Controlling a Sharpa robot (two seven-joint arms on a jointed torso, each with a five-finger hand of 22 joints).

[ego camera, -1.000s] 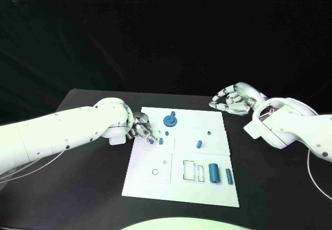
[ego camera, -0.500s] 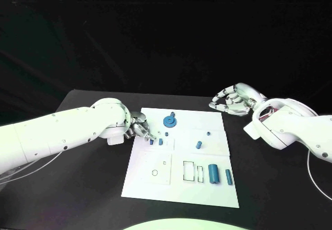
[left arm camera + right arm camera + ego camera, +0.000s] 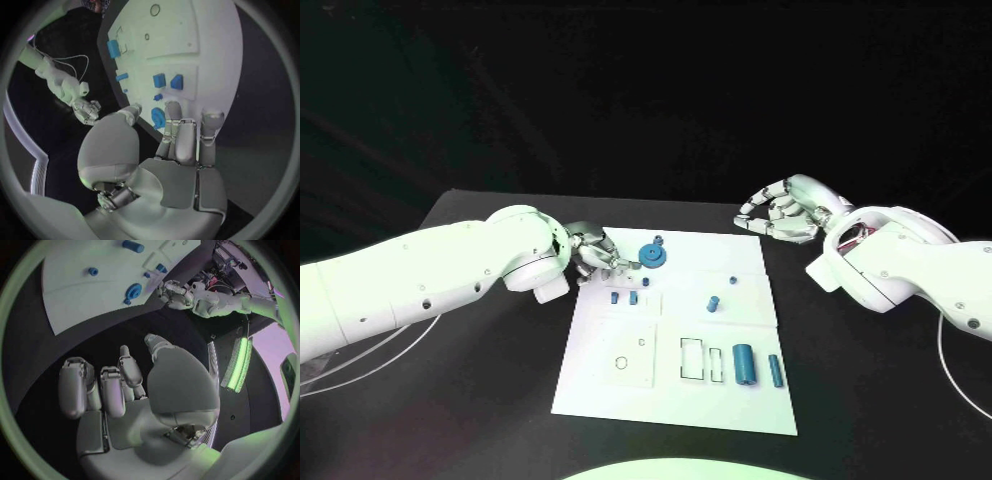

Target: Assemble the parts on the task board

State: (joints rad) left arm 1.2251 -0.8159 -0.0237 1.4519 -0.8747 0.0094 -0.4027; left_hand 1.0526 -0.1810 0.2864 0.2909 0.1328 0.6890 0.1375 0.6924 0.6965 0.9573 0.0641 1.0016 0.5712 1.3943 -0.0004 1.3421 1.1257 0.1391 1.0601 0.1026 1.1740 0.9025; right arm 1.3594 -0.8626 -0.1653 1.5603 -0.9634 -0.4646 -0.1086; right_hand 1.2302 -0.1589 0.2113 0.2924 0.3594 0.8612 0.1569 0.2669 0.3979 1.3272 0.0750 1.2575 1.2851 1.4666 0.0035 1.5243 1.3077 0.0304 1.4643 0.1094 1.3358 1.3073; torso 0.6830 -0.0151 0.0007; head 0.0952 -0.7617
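Reaching with spread, empty fingers, the left hand (image 3: 599, 252) nears the round blue part (image 3: 653, 254): light, rigid, best pinched by its rim.

Left hand (image 3: 600, 252) hides the task board (image 3: 678, 400) edge.

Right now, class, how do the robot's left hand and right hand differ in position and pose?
The left hand hovers over the white task board's far left corner, fingers close to the round blue disc part; the right hand hangs off the board, beyond its far right corner, over the black table, fingers curled. Both hold nothing.
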